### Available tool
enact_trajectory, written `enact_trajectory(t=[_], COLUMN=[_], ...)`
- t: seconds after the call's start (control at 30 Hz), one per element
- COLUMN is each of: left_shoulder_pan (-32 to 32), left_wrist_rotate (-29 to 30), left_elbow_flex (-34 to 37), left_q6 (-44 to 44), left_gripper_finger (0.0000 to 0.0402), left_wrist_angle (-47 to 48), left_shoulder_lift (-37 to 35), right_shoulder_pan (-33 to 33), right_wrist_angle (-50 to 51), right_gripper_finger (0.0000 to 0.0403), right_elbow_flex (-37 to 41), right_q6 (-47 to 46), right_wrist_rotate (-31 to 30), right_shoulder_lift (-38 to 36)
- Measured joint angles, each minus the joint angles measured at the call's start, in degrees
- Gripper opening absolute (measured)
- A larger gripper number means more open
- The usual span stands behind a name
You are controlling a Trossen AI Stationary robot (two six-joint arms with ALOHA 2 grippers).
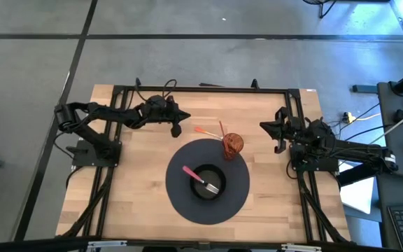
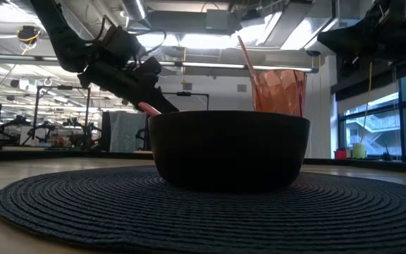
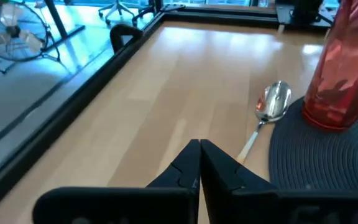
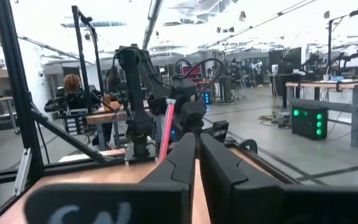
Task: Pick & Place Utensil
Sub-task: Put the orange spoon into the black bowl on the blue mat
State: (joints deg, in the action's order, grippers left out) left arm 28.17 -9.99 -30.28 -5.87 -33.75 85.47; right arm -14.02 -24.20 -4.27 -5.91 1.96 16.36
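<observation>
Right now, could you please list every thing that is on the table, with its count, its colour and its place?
placemat: one, dark round woven, centre of the table.
bowl: one, black, on the placemat.
fork: one, pink handle with metal tines, lying in the bowl.
cup: one, red translucent, on the placemat's far edge, with a red utensil handle standing in it.
spoon: one, metal bowl with orange handle, on the bare wood beside the cup.
table: one, light wood with a black frame.
left end effector: one, dark, shut, empty, above the wood near the spoon.
right end effector: one, dark, shut, empty, at the table's right side, away from the utensils.
</observation>
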Motion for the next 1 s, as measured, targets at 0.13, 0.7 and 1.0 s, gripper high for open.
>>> enact_trajectory(t=[0.13,0.7,1.0], left_shoulder_pan=[0.0,1.1,-1.3], left_wrist_rotate=[2.6,10.4,7.3], left_elbow_flex=[-0.2,-0.2,-0.2], left_q6=[-1.5,2.6,-3.1], left_gripper_finger=[0.0004,0.0004,0.0004], left_wrist_angle=[0.0,3.9,2.7], left_shoulder_lift=[0.0,0.0,0.0], right_shoulder_pan=[0.0,0.0,0.0], right_wrist_angle=[-0.1,-1.7,-1.6], right_gripper_finger=[0.0023,0.0023,0.0023], right_elbow_flex=[0.0,0.0,0.0], right_q6=[0.9,5.0,4.4], right_wrist_rotate=[-0.6,-2.5,-2.4], right_shoulder_lift=[0.0,0.0,0.0])
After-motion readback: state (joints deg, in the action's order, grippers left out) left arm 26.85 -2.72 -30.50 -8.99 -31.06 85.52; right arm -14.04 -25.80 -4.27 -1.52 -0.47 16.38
